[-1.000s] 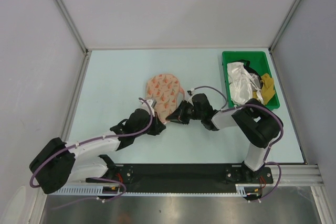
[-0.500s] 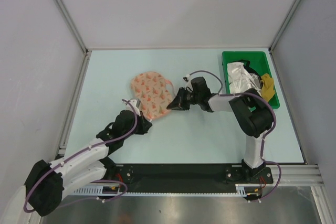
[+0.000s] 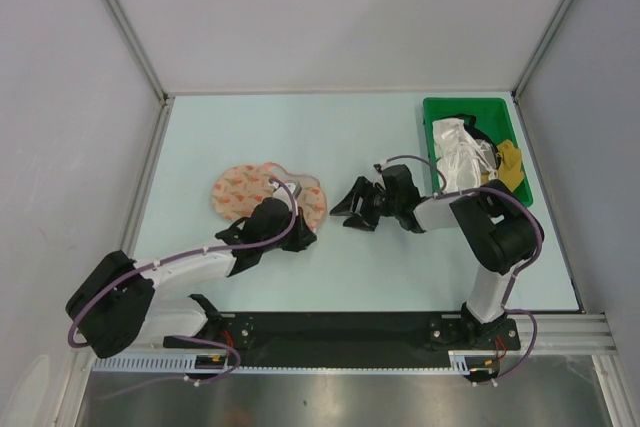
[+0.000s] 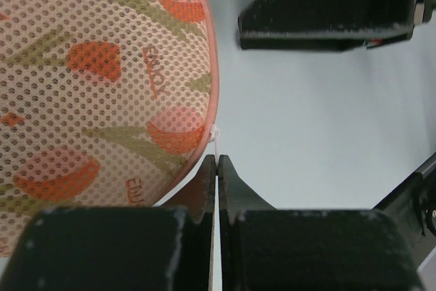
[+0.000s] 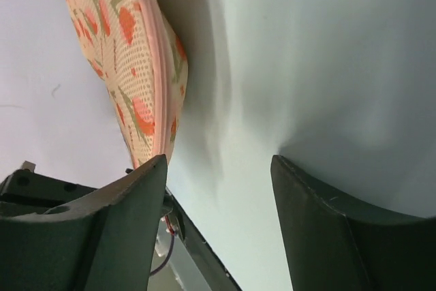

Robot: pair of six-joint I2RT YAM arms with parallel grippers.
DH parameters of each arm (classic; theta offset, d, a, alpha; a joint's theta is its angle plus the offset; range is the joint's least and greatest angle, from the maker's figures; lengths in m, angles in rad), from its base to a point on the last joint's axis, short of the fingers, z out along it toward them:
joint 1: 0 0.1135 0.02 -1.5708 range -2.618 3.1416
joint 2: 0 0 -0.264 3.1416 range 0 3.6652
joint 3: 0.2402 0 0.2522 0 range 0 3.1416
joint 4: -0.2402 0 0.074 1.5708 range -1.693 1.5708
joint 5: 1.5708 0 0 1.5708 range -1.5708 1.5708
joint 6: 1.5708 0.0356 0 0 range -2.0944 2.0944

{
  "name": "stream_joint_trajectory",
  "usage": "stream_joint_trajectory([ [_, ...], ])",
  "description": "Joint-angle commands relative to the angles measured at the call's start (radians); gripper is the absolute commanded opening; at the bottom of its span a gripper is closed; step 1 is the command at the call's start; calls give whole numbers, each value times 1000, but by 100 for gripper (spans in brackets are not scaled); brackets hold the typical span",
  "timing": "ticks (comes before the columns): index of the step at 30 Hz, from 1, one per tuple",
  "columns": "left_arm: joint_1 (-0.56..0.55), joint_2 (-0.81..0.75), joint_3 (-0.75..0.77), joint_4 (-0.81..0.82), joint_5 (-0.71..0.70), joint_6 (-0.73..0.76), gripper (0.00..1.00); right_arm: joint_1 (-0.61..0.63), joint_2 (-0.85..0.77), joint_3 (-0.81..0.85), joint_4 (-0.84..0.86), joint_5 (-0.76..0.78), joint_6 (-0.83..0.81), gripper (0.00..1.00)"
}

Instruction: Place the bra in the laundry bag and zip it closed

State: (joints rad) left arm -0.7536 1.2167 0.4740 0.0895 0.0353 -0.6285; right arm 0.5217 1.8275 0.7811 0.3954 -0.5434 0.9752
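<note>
The laundry bag (image 3: 250, 192) lies closed on the table left of centre, pale pink mesh with an orange and green print (image 4: 102, 80). My left gripper (image 3: 303, 230) sits at its near right edge, shut (image 4: 216, 159) on a thin white zip pull (image 4: 216, 134) coming off the bag's pink seam. My right gripper (image 3: 350, 209) is to the right of the bag, apart from it. It is open (image 5: 218, 161) with only bare table between its fingers, and the bag (image 5: 146, 80) lies beyond its left finger. The bra is out of view.
A green bin (image 3: 436, 112) stands at the back right with white and yellow cloth (image 3: 462, 152) in it. Metal frame rails and grey walls bound the table. The right gripper's black body (image 4: 327, 25) shows close ahead in the left wrist view.
The right gripper has opened, let go of the bag and drawn slightly right. The left gripper, still shut, has barely moved while the bag shifted left and turned flatter.
</note>
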Motion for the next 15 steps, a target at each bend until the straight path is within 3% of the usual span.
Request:
stream_joint_trajectory([
  [1,-6,7,31,64,40,-7,0,58,-51,-37,187,16,108,66],
  [8,-9,-29,-1,65,41,-13,0,118,67,30,270,31,168,57],
  [11,-9,-48,-15,55,41,-13,0,121,113,46,305,26,189,44],
  [14,-7,-84,-50,36,14,-14,0,104,136,52,323,14,192,15],
  [15,-1,-98,-60,11,-10,-17,0,97,139,52,321,10,192,12],
])
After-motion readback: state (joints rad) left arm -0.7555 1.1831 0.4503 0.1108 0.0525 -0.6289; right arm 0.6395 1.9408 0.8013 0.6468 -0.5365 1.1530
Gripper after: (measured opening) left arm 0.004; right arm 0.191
